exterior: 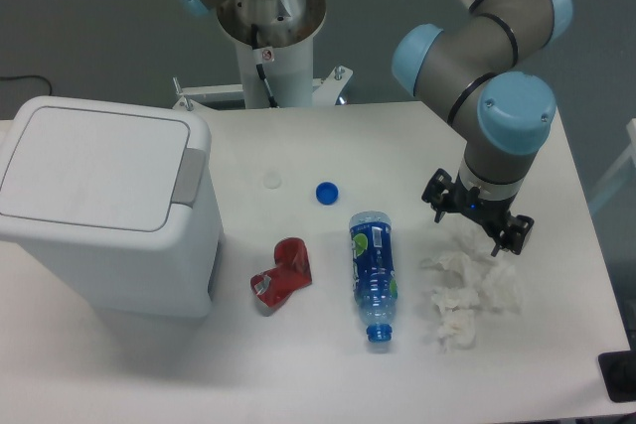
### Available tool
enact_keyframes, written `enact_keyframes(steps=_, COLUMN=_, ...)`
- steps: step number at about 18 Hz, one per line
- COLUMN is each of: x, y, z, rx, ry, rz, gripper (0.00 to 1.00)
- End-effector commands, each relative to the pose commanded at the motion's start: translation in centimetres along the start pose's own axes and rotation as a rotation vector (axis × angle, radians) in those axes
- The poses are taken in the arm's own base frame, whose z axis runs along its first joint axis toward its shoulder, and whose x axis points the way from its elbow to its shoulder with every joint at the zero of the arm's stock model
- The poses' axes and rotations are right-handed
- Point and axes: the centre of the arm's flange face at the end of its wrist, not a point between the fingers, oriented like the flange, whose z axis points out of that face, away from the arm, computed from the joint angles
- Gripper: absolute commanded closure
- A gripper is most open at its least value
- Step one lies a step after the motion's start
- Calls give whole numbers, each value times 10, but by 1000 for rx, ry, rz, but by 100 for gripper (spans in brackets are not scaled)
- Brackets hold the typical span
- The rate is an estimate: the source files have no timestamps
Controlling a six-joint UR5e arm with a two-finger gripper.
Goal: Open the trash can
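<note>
Fixed camera: hand (477, 220) hovers well up over right side of worktop (397, 136), fingers spread, holding nothing, high above crumpled tissue (467, 290). Trash can (104, 206) stands far across worktop from hand, at opposite side, lid flat and shut, grey push tab (189, 176) on edge facing hand. Blue bottle (374, 275), red wrapper (283, 275), blue cap (327, 192) lie between. Opening not begun, by look of it. Next move likely: long traverse over clutter, then press down on tab.
</note>
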Motion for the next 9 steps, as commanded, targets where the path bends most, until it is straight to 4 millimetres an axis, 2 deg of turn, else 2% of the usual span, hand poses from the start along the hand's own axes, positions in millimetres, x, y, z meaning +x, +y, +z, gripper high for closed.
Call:
enact_keyframes(steps=5, x=2, y=-1, z=-4, rx=11, ry=-3, rz=-8, gripper=0)
enact_keyframes(steps=9, x=15, y=-15, z=-13, rx=12, ry=-12, rz=10, gripper=0)
